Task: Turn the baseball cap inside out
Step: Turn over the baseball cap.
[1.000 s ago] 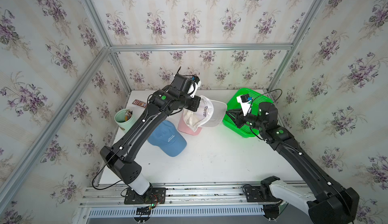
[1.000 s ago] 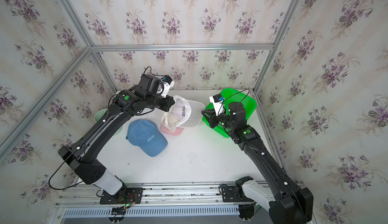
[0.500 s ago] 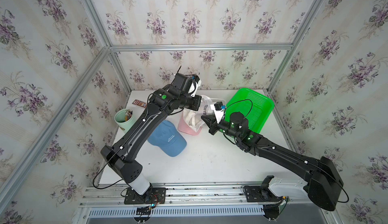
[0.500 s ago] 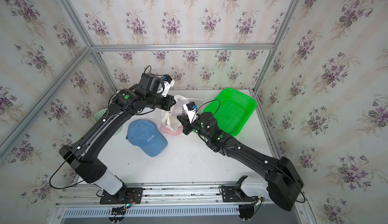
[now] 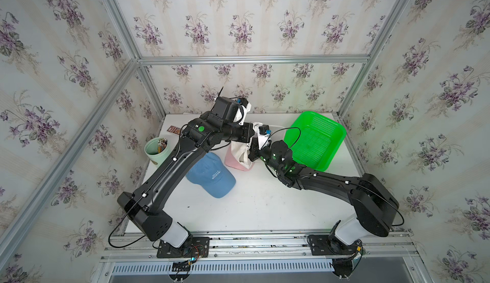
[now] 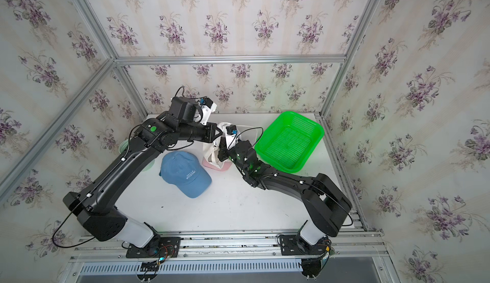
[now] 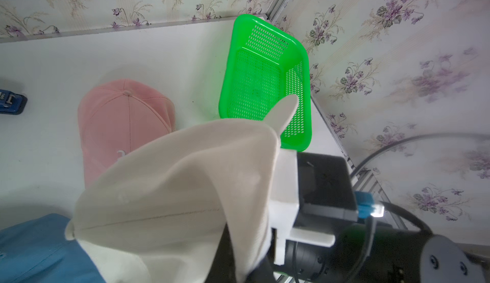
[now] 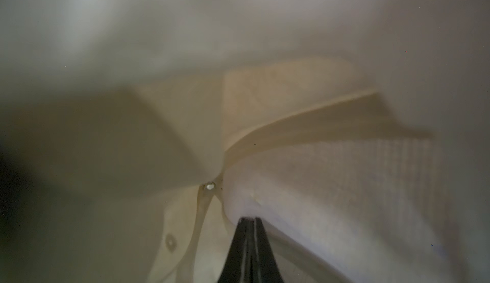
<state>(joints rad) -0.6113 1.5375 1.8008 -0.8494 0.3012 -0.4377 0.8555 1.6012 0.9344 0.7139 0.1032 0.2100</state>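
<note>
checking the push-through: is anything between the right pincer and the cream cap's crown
Nothing visible does: the shut right pincer sits inside the cream cap, with only its bare lining ahead of the tips.

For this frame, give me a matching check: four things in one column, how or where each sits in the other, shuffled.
Things:
1. cream cap
2. blue cap
3. pink cap
4. mint cup

States:
A. holds pencils
B. flat on the table, lettering facing up
C. lifted, hanging in folds
D. on the table, partly hidden by a lifted cap

Pairs: 1-C, 2-B, 3-D, 4-A
</note>
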